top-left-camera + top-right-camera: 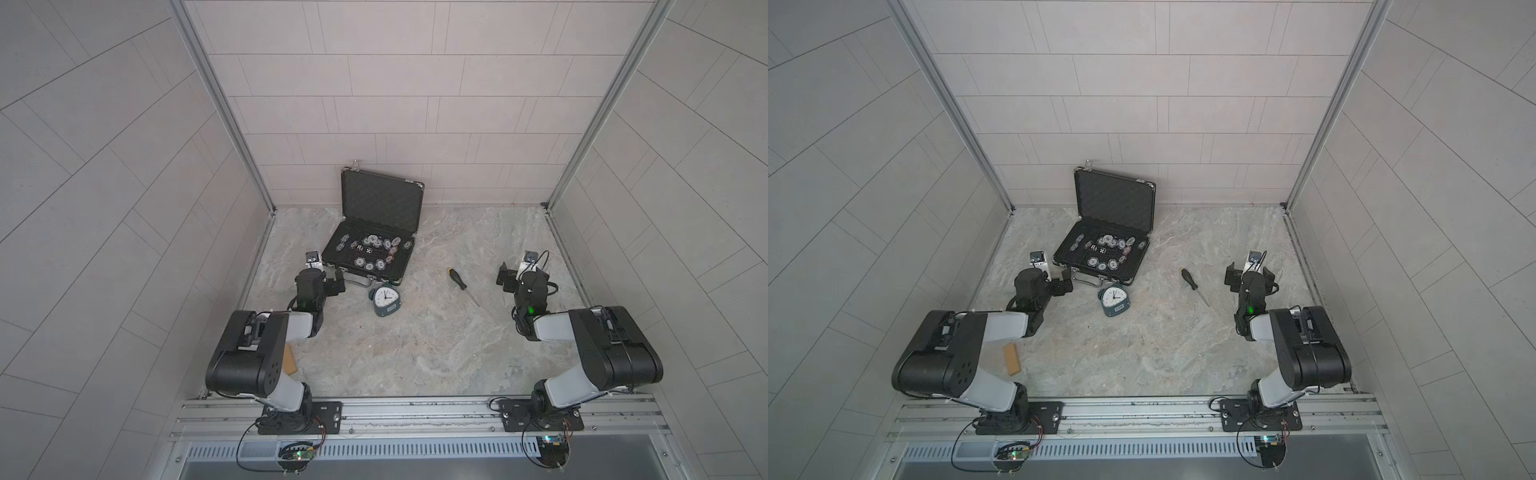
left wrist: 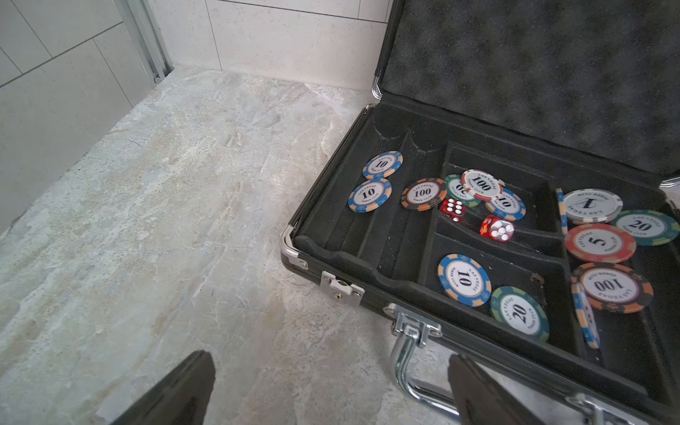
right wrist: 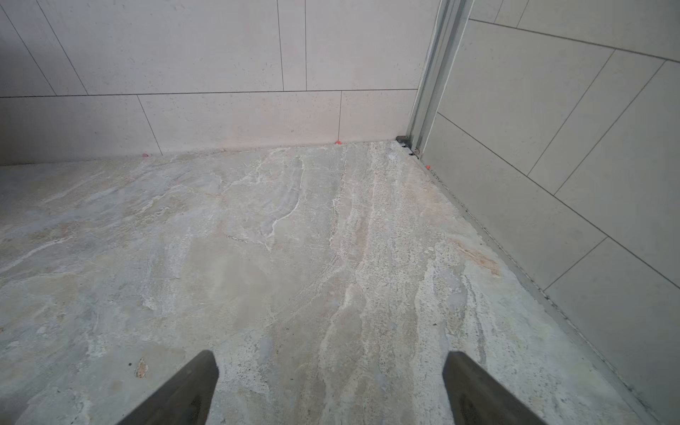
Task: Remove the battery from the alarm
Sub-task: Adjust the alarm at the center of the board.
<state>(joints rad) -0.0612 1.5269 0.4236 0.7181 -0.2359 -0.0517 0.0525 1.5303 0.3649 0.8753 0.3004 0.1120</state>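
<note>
In both top views the teal alarm (image 1: 385, 300) (image 1: 1114, 300) lies on the stone table with its white dial facing up, just in front of the poker case's handle. The battery is hidden; no part of it shows. My left gripper (image 1: 326, 274) (image 1: 1052, 274) (image 2: 331, 358) hovers to the left of the alarm, open and empty, its fingers beside the case's front corner. My right gripper (image 1: 521, 270) (image 1: 1250, 270) (image 3: 331, 355) is far to the right, open over bare table with nothing between its fingers. Neither wrist view shows the alarm.
An open black case (image 1: 380, 199) (image 1: 1115, 199) (image 2: 533, 73) holding several poker chips and dice stands at the back, its chrome handle (image 2: 404, 360) near my left gripper. A black-handled screwdriver (image 1: 461, 284) (image 1: 1192, 284) lies right of the alarm. A small wooden block (image 1: 1011, 359) lies by the left arm.
</note>
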